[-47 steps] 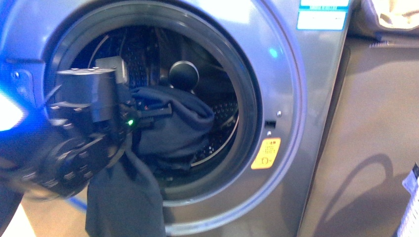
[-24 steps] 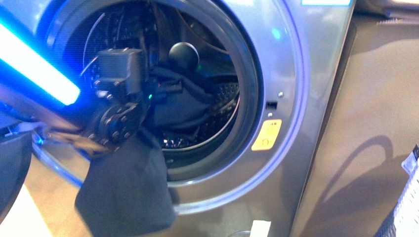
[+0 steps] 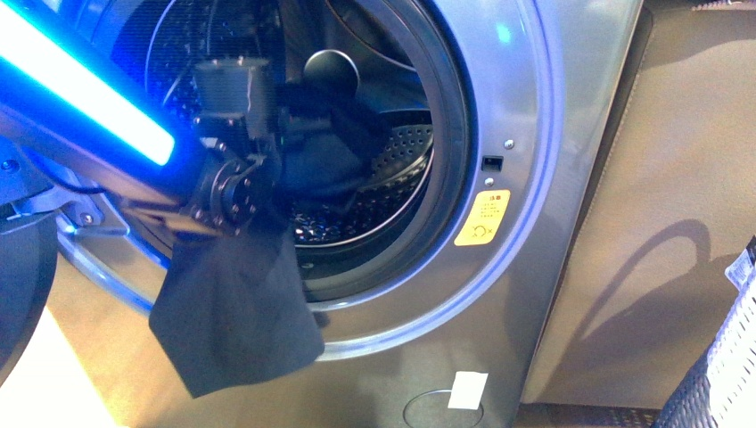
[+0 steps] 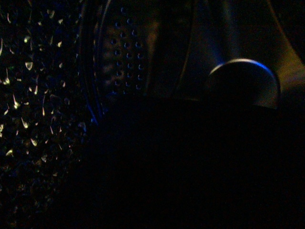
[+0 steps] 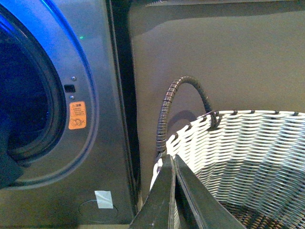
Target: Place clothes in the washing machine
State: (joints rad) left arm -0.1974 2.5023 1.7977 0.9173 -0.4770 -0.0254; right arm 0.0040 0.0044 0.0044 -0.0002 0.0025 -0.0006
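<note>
The left gripper [image 3: 301, 100] sat inside the washer [image 3: 535, 178] against the clothes [image 3: 232, 312], its grip unreadable, while the right gripper [image 5: 170, 164] was closed and empty.

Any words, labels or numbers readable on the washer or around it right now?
No text can be quoted.
The yellow sticker on the washing machine: small print and a round symbol, too blurred to read.
The white tag low on its front: blank as far as shows.
The basket: no writing.
</note>
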